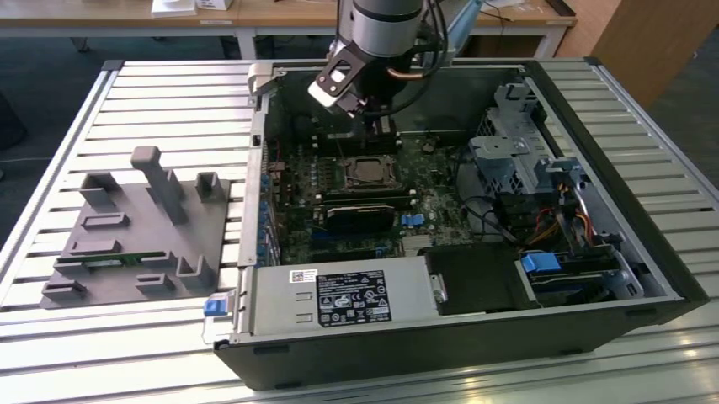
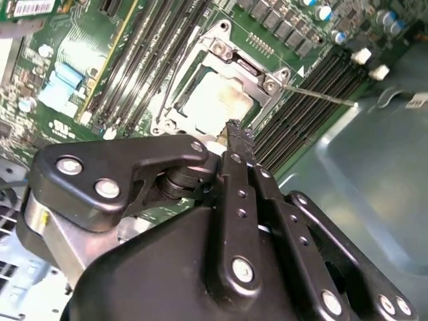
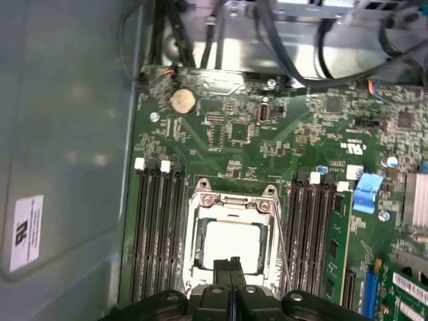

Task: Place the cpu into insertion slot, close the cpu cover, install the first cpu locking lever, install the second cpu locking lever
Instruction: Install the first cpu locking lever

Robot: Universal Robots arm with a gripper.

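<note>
Your claw [image 3: 233, 263] hangs pinched shut and empty just above the cpu [image 3: 231, 241], seated in the insertion slot [image 3: 195, 251] with the cpu cover [image 3: 232, 200] down over it. That wire locking lever [image 3: 281, 254] alongside looks thin, stiff, springy: grip near its free end.

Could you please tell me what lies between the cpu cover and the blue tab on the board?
In the first wrist view, long black memory slots lie between the cpu cover and the blue tab.
</note>
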